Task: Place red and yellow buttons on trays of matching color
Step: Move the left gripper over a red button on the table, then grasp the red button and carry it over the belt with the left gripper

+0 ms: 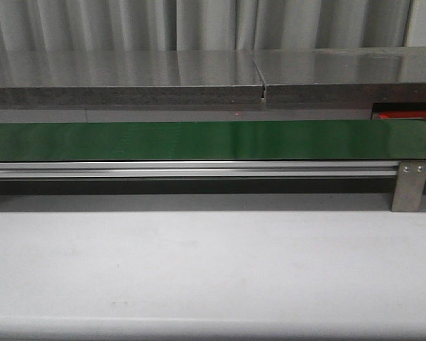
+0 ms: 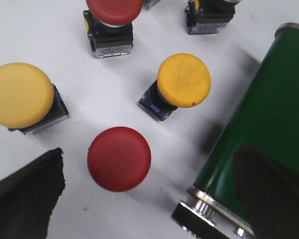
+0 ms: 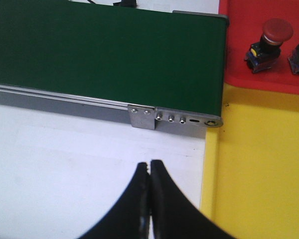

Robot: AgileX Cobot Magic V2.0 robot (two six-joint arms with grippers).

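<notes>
Here, the right hand [image 3: 150,199] is closed with nothing in it: its two dark fingers [image 3: 137,204] press tip to tip above the white table [image 3: 65,164]. Just beyond the tips runs the silver rail [image 3: 60,99] of the green belt [image 3: 104,50], with a small metal bracket [image 3: 142,117] and the belt's end. A yellow tray [image 3: 264,164] lies beside the fingers, touching a red tray [image 3: 249,82] beyond it. On the red tray stands one red button [image 3: 270,42], upright on its dark base; a second dark item at the frame edge is cut off and cannot be identified.

The left hand [image 2: 154,194] is spread wide, holding nothing: one dark finger [image 2: 25,196] sits at one lower corner, the other finger [image 2: 271,189] overlaps the green belt's end roller [image 2: 259,119]. Between them, on the white surface [image 2: 50,40], rests a red button [image 2: 119,158], cap facing the camera. Near it are a yellow button [image 2: 184,80] on a blue-black base and a larger-looking yellow button [image 2: 21,94] on a grey base, apart from each other. Farther off stands another red button [image 2: 113,10], partly cropped, and a further dark base [image 2: 209,20] whose cap is out of view.

Front view: belt [image 1: 199,140] spans the width, bare; a sliver of the red tray [image 1: 405,115] shows at the right end. Neither hand appears there.
</notes>
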